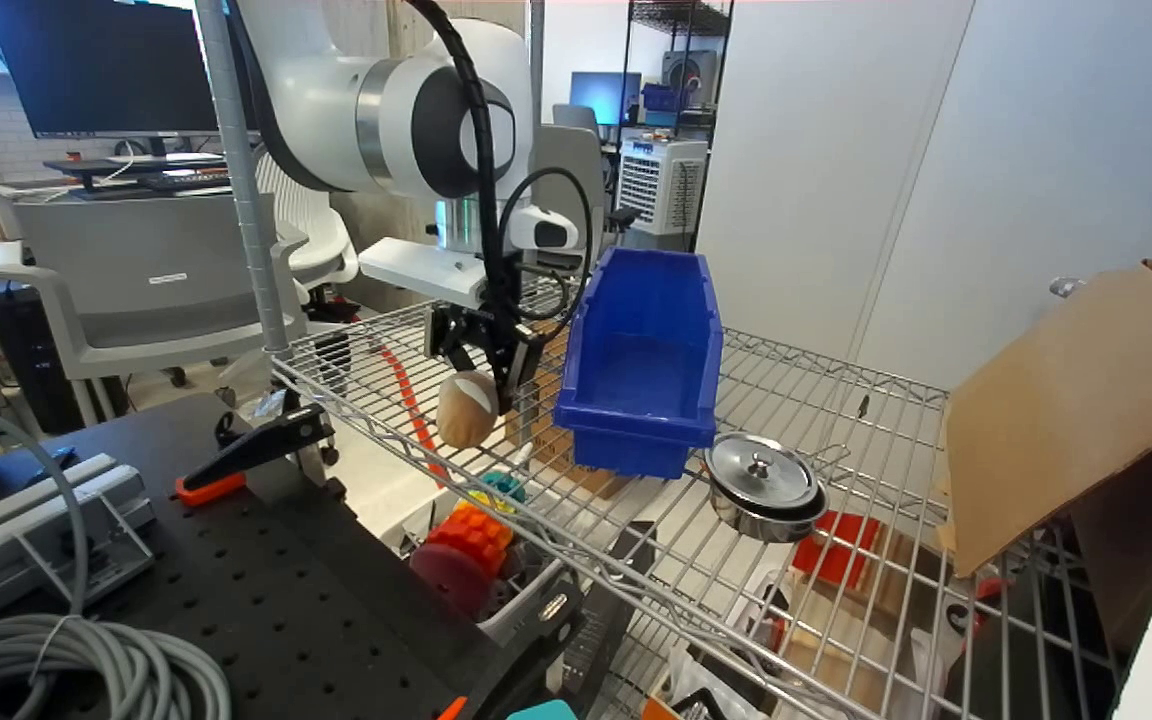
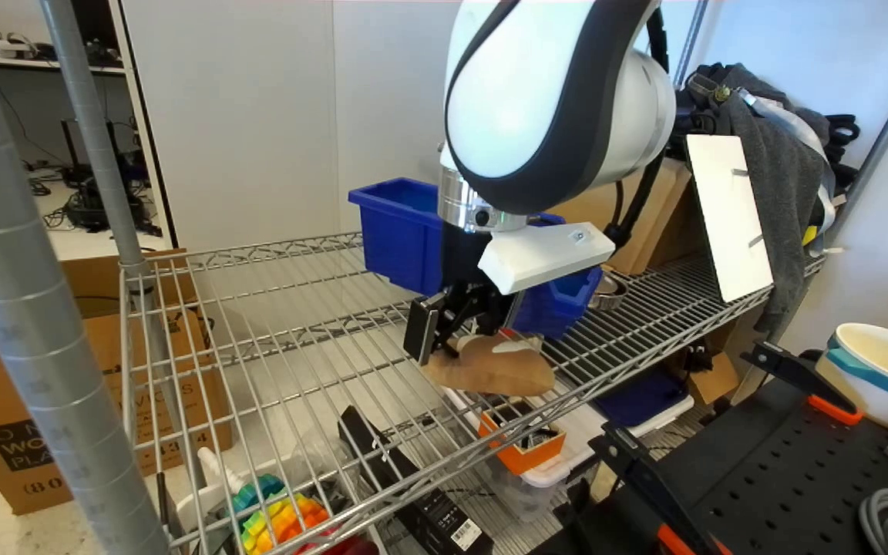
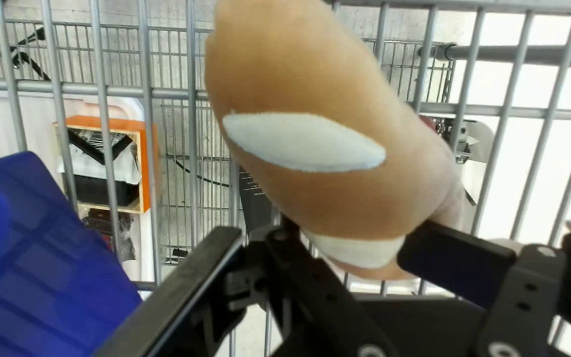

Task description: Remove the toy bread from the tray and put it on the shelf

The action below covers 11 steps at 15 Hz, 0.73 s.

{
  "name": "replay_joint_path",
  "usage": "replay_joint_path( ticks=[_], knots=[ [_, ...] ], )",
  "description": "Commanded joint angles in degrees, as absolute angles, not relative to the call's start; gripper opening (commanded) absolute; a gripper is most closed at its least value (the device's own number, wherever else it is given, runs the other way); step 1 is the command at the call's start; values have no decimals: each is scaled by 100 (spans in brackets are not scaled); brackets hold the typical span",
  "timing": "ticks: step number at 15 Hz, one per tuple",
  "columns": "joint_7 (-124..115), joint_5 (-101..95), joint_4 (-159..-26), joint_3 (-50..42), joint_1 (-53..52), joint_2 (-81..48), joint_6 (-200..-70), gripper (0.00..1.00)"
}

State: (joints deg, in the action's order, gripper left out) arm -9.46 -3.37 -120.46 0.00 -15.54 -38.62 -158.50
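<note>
Nearest the camera in an exterior view, a gray post [image 2: 35, 308] is rising beside the wire shelf [image 3: 102, 90]. Over that shelf, outside the blue bin [image 1: 631, 452], the fingers [image 3: 456, 263] appear to be pinching the toy bread [image 2: 494, 366] nearer one end. Its longer part is jutting from them toward the edge facing the black tabletop [image 1: 286, 570], the long axis slanting across the wires. Lowering it flat is probably turning on that slant; whether it is already touching wire, I cannot tell.
</note>
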Motion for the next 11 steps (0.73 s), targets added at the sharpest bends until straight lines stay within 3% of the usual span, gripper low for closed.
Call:
replay_joint_path(
  ticks=[1,3,4,7,8,11],
  knots=[
    [-718,-346,-12259,234,-1452,-3417,-15530,84],
    [-460,-275,-12585,497,-1303,-2919,-15522,98],
    [-282,-164,-12801,696,-1159,-2585,-15538,100],
    [484,683,-13277,1523,-415,-1744,-15407,100],
    [-60,219,-12766,1010,-960,-2463,-15599,100],
    [342,593,-13142,1329,-613,-1823,-15423,100]
  ],
)
